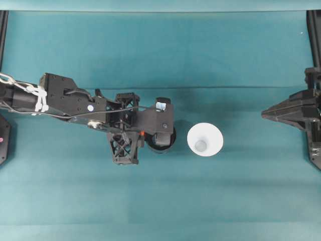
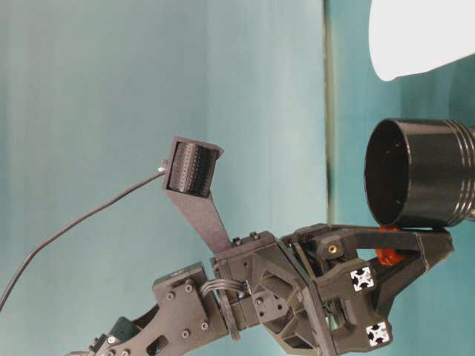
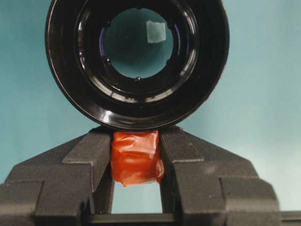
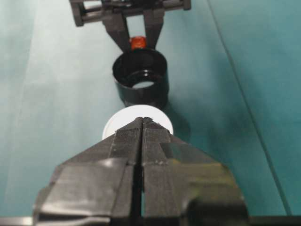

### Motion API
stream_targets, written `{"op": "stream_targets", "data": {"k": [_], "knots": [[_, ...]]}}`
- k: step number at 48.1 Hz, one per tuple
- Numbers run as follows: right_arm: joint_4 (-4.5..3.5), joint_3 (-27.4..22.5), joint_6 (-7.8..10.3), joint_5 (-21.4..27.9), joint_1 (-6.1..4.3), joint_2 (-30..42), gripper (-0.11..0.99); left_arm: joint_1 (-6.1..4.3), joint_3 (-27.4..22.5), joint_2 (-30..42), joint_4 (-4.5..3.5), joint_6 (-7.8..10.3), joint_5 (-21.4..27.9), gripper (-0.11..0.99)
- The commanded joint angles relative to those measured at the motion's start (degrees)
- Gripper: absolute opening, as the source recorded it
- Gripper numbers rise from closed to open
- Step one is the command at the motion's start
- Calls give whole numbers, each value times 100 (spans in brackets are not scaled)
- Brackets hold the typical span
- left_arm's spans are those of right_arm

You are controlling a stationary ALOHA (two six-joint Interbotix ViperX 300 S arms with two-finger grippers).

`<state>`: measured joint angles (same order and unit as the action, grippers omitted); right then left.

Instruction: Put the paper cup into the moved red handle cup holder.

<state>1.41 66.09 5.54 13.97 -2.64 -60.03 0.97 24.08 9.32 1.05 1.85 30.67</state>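
Note:
The glossy black red handle cup holder stands near the table's middle, partly hidden under my left wrist. My left gripper is shut on its orange-red handle, a finger pressing on each side. The holder's mouth faces up; teal cloth shows through its open bottom. The white paper cup stands upright, rim up, just right of the holder and apart from it. My right gripper hangs shut and empty at the far right, pointing at the cup and, behind it, the holder.
Teal cloth covers the whole table. A tiny pale scrap lies on the cloth, seen through the holder. Black frame posts stand at the table's side edges. Wide free room lies in front of and behind the two cups.

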Motion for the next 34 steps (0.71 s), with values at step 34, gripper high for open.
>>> {"op": "stream_targets", "data": {"k": [34], "knots": [[18,-88,53,-26,-9,79,-11,18,26,35,9,-18,-255,29]]}}
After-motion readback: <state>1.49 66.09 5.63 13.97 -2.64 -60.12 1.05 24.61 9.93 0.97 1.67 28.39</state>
